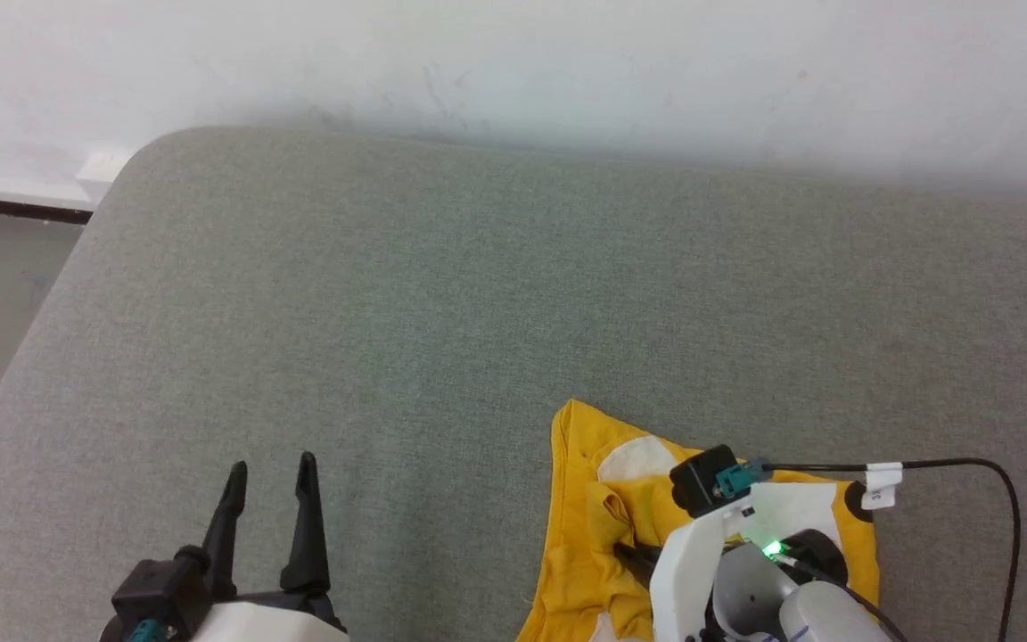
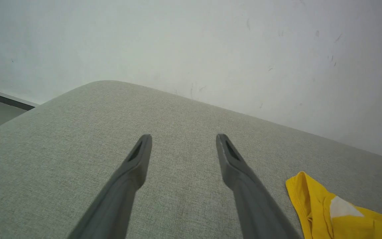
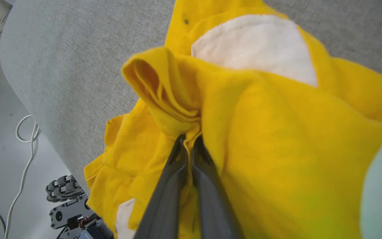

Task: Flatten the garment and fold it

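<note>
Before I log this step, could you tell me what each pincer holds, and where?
Right pincer pinches a bunched fold of the garment; left pincer holds nothing.

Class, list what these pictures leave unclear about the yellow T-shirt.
Head view: the T-shirt runs off the bottom edge, and the right arm covers its middle.
Left wrist view: the right edge cuts it off.
Right wrist view: bunched cloth hides part of the T-shirt; the lower right corner is blurred.
</note>
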